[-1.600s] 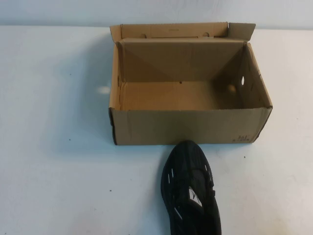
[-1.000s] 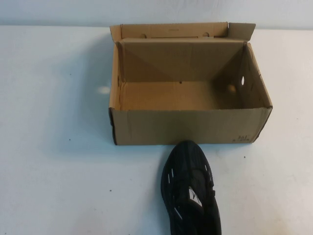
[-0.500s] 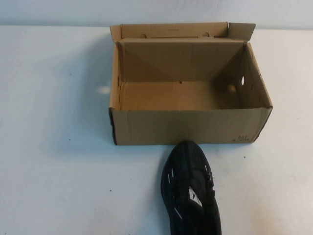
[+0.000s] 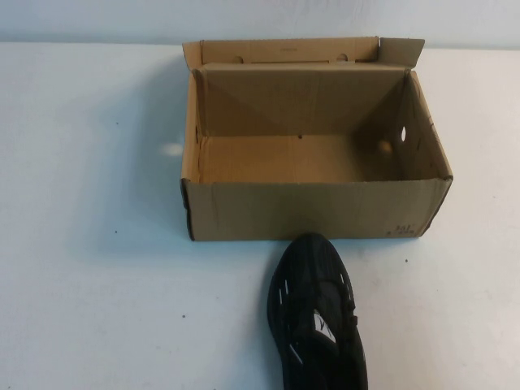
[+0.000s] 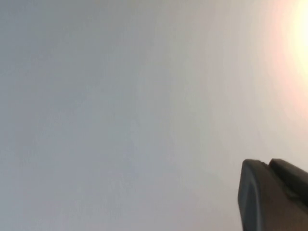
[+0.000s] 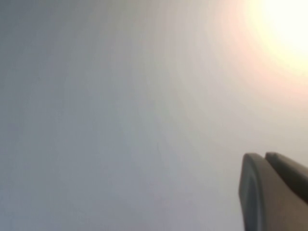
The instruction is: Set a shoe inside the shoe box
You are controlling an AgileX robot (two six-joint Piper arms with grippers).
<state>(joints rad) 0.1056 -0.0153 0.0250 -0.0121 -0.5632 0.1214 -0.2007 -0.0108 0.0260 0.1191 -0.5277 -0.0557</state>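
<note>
left gripper (image 5: 272,195) and right gripper (image 6: 272,190): outside high view, jaws shut on nothing. shoe (image 4: 317,317) toe touches shoe box (image 4: 313,207) near wall.

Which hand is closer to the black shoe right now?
Cannot tell. Neither the left hand nor the right hand shows in the high view; each wrist view shows only blank surface. The shoe lies right of center, toe at the box.
</note>
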